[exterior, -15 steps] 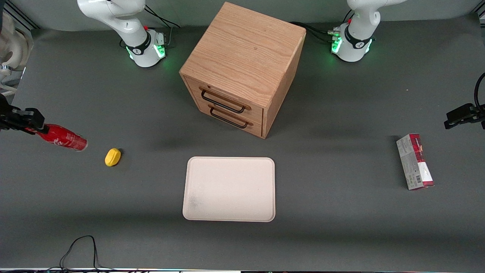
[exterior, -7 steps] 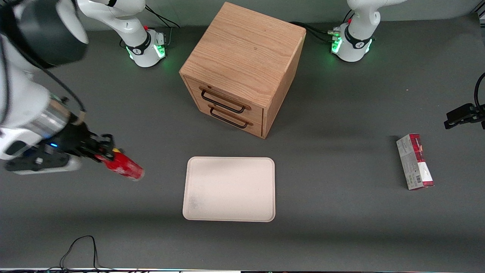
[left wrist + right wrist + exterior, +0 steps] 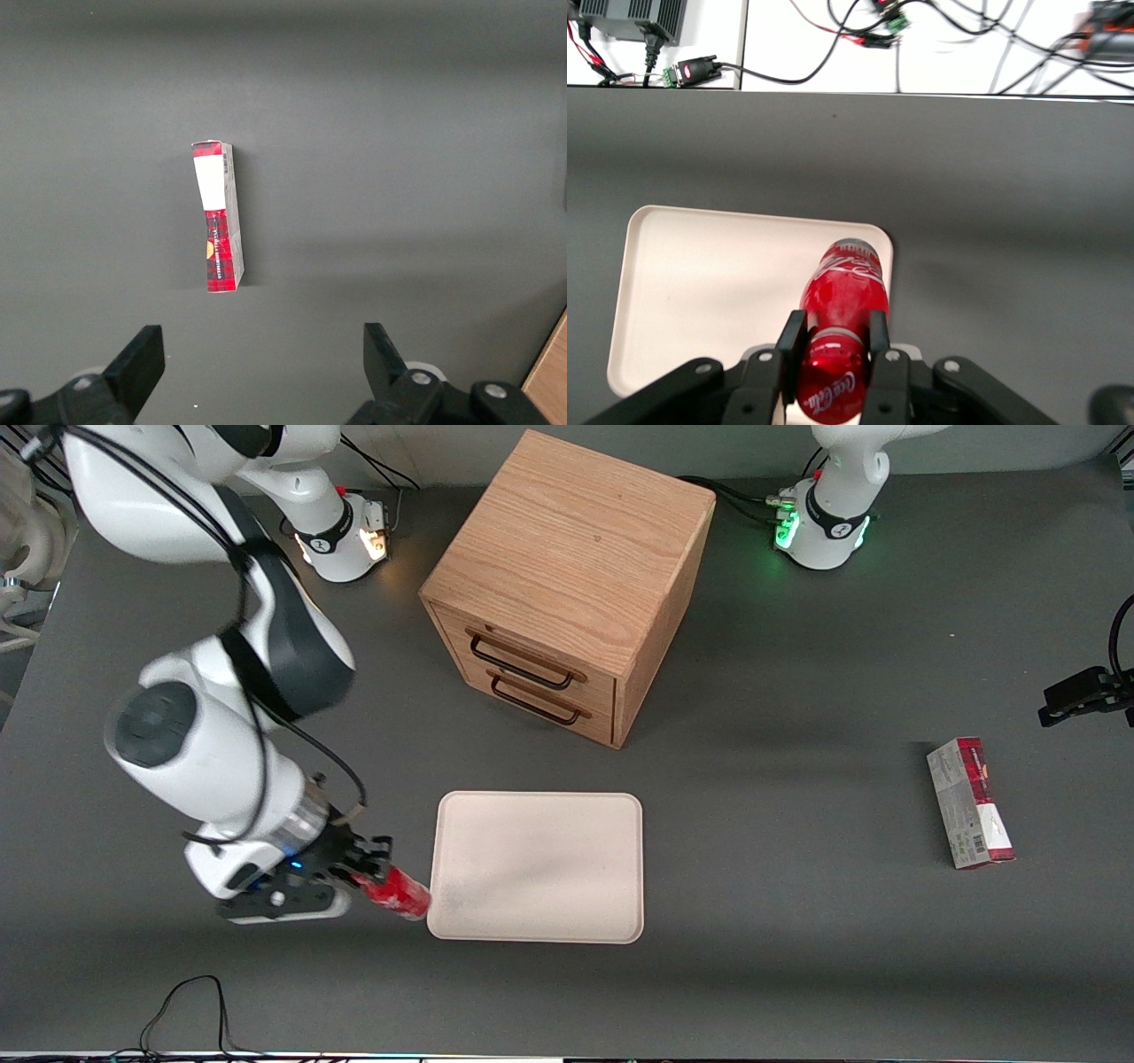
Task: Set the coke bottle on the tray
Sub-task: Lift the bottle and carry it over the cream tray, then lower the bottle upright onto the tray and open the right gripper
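My right gripper (image 3: 368, 872) is shut on the coke bottle (image 3: 397, 892), a small slim red bottle with white lettering, held tilted well above the table. The bottle's free end reaches the cream tray (image 3: 536, 866) at the tray's edge toward the working arm's end. In the right wrist view the two black fingers (image 3: 790, 343) clamp the bottle (image 3: 843, 292) near its cap end, and the bottle's base hangs over the tray's rim (image 3: 744, 283). The tray holds nothing.
A wooden two-drawer cabinet (image 3: 567, 584) stands farther from the front camera than the tray. A red-and-grey carton (image 3: 970, 802) lies toward the parked arm's end, also in the left wrist view (image 3: 217, 217). A black cable (image 3: 190, 1005) lies near the table's front edge.
My right arm has swung in from the table's working-arm end toward the tray and nearer the front camera, carrying the bottle. The yellow object seen earlier is now hidden by the arm.
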Controlling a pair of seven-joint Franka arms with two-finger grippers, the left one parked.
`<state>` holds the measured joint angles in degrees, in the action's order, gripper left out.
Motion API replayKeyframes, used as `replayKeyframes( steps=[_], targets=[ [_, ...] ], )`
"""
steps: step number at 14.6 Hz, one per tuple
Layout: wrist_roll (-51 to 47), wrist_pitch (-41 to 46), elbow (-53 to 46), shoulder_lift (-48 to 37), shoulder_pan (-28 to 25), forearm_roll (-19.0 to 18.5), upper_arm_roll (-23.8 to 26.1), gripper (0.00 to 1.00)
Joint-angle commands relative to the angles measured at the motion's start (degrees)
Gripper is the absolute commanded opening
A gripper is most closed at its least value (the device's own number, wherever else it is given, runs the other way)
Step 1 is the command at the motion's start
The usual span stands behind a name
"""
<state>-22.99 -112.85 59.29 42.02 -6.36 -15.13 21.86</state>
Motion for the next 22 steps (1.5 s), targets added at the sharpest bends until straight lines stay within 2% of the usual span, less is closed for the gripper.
replayKeyframes(
  steps=[1, 4, 7, 12, 13, 14, 16, 20, 22],
  targets=[
    [-2.1, -1.8, -3.0, 4.9, -1.0, -2.7, 1.2, 0.00],
    [-1.5, -2.2, -1.1, 6.7, -1.1, -2.9, 1.2, 0.00],
    [-1.4, -2.5, 0.5, 8.0, -1.1, -4.9, 1.2, 0.00],
    [-2.1, -6.3, 1.9, 9.0, -1.1, -5.3, 1.2, 0.00],
    [-2.2, -6.3, 1.9, 9.0, -1.1, -5.4, 1.2, 0.37],
    [-2.5, -6.4, 2.1, 9.0, -1.1, -5.7, 1.1, 0.99],
    [-6.4, -6.4, 2.2, 8.9, -1.7, -8.0, 1.1, 1.00],
    [-6.8, -7.9, 1.4, 8.0, -1.7, -7.9, 0.7, 1.00],
    [-7.0, -6.0, 2.0, 4.9, -1.7, -7.8, 0.0, 1.00]
  ],
)
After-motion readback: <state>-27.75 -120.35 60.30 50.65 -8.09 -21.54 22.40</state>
